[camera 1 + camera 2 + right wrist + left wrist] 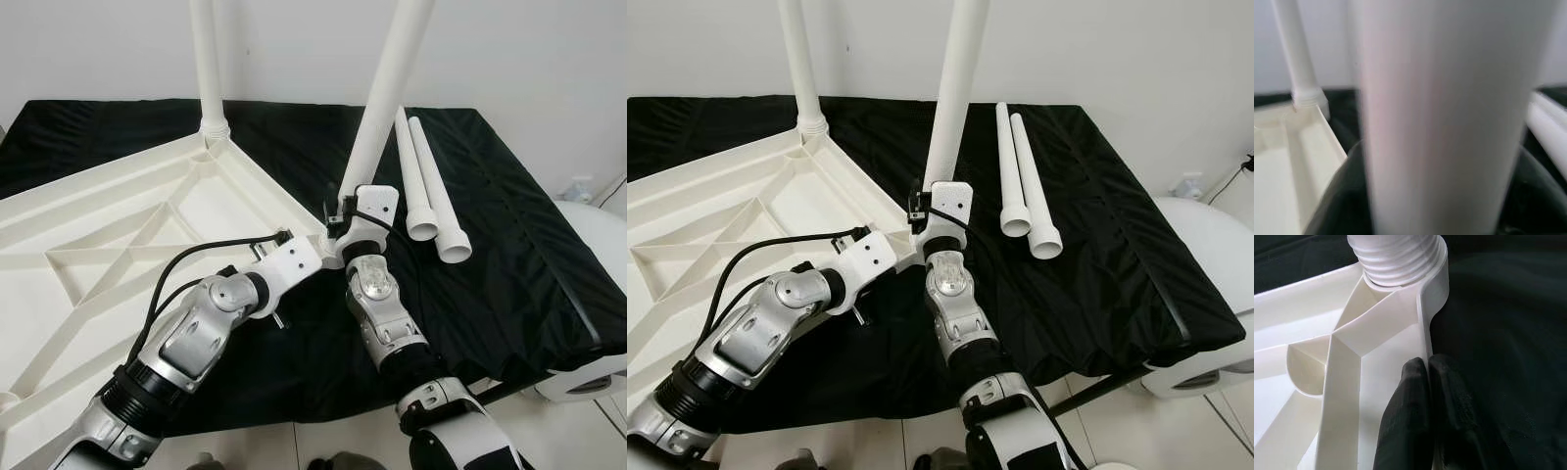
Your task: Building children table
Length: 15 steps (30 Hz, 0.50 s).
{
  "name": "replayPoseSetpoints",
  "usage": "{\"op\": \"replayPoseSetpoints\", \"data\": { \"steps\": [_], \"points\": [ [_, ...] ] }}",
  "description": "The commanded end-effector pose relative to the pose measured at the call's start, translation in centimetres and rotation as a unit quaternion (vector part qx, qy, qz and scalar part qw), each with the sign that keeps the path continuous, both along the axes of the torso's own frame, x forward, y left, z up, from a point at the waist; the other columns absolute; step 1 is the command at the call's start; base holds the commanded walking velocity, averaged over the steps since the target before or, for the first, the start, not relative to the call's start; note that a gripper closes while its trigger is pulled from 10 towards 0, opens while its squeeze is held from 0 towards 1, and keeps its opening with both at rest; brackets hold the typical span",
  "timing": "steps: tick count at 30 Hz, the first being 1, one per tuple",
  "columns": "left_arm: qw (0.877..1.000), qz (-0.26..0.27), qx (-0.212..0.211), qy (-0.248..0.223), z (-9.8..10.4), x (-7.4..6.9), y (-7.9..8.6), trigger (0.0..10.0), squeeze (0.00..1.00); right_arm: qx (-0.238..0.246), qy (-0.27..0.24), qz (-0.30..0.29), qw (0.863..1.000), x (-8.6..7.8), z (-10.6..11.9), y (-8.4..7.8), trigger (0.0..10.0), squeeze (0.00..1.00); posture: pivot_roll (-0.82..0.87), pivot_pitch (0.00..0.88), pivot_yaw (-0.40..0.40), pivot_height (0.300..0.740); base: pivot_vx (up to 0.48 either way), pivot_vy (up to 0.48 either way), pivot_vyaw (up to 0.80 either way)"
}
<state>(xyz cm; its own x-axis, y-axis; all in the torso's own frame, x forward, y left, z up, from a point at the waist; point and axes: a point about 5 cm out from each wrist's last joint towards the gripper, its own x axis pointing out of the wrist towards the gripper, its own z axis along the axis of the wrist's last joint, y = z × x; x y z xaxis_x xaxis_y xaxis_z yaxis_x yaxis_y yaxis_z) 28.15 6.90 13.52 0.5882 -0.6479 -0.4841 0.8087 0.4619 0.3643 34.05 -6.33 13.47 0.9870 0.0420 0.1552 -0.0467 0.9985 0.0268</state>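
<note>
The right gripper (345,211) grips a leg (385,93) pointing up, leaning slightly right. The left gripper (1425,396) pinches the tabletop's (118,235) rim at that corner.

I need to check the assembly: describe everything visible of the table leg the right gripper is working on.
The table leg is a smooth white plastic tube, standing nearly upright with a slight tilt, its ribbed lower end seated in the corner socket of the upturned white tabletop. The right gripper wraps around it low down. The left gripper pinches the tabletop rim beside that socket.
</note>
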Motion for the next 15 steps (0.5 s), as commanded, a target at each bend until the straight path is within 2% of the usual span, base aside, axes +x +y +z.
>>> {"op": "replayPoseSetpoints", "data": {
  "steps": [1,11,15],
  "points": [
    [1.0,-0.014,0.003,-0.015,0.7,-0.2,-0.1,10.0,0.0,0.009,0.078,-0.05,0.996,-0.4,-3.2,-1.9,10.0,1.0,0.09,0.0,-0.081,0.74,0.0,0.0,0.0],
    [1.0,-0.016,0.003,-0.017,0.6,-0.1,-0.3,10.0,0.0,-0.003,0.051,-0.029,0.998,-0.4,-2.9,-2.6,10.0,1.0,0.09,0.0,-0.082,0.74,0.0,0.0,0.0],
    [1.0,-0.018,0.005,-0.016,0.5,-0.2,-0.3,10.0,0.0,0.004,0.034,0.018,0.999,-0.6,-2.6,-3.0,10.0,1.0,0.08,0.0,-0.081,0.74,0.0,0.0,0.0]
  ]
}}
